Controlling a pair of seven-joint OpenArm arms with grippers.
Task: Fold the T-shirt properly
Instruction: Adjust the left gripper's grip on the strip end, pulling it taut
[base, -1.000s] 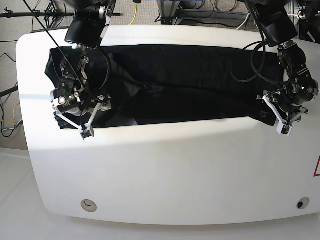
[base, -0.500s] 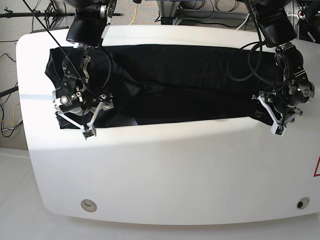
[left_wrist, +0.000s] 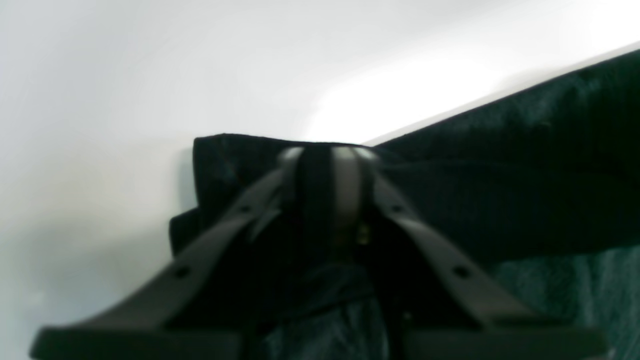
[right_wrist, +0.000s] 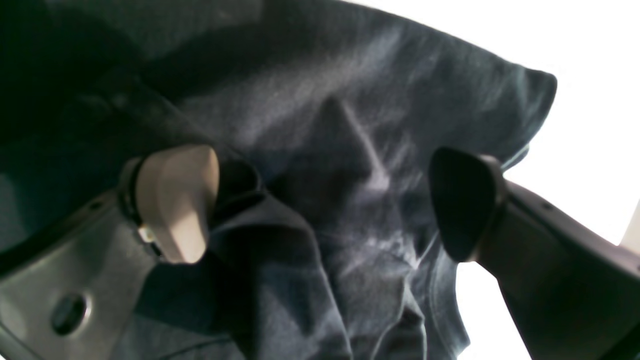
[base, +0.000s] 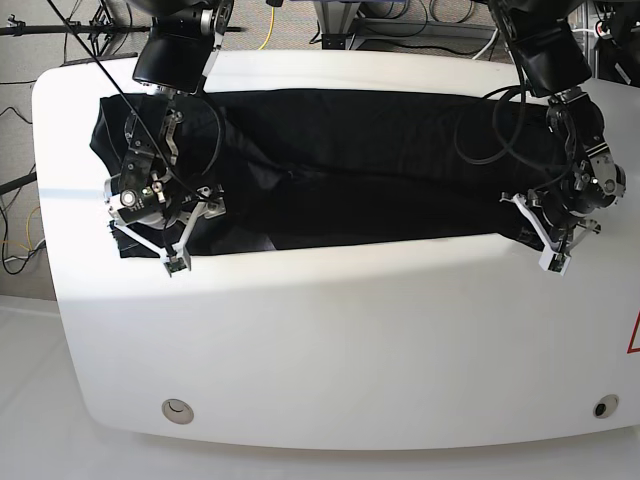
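In the base view a white table (base: 330, 340) with rounded corners carries the black T-shirt (base: 340, 165), spread as a long band across its far half; cables (base: 400, 25) and stands crowd the floor behind. The left gripper (base: 548, 240) sits at the shirt's near corner on that view's right, the right gripper (base: 150, 240) at the near corner on its left. In the left wrist view the left gripper (left_wrist: 324, 155) has its tips drawn together above a flat corner of the T-shirt (left_wrist: 525, 165), bright table (left_wrist: 150, 65) beyond. In the right wrist view the right gripper (right_wrist: 320, 200) stands with fingers (right_wrist: 175, 200) wide apart, wrinkled T-shirt (right_wrist: 325, 125) lying between and under them, unpinched.
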